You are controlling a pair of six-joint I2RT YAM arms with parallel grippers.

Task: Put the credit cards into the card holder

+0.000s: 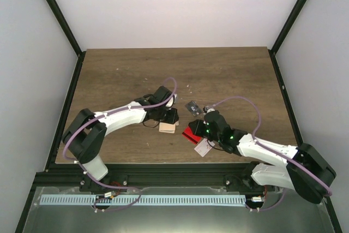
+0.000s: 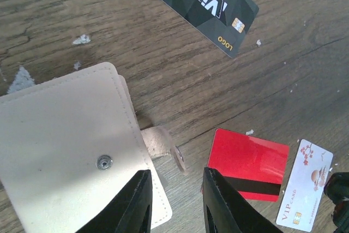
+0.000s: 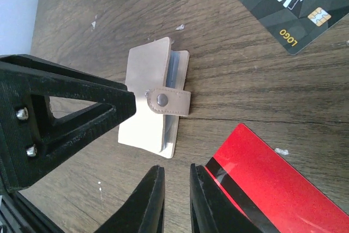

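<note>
Card holder [image 3: 144, 80]: beige pouch lying flat on the wooden table [image 1: 229, 75], near centre, between the two arms. Snap tab [image 2: 161, 143] looks unfastened in the left wrist view, sticking out past the edge. Pale bluish layers show at the open side; cards or sleeves, can't tell.

Handling guess: soft, light, will slide or flop if pushed, so pin one cover and lift the other by its free edge.

Loose cards, all flat on the wood:
- red card [image 2: 248, 162] with a black stripe, just beside the holder
- white VIP card [image 2: 304, 186] next to the red one
- black VIP card [image 2: 204, 4] further off

Thin, stiff and slick, so probably hard to pinch flat; tip or slide up one edge.

Left gripper [image 2: 177, 205]: narrow gap, empty, over the holder's corner by the tab. Right gripper [image 3: 177, 200]: narrow gap, empty, above the red card's edge.
</note>
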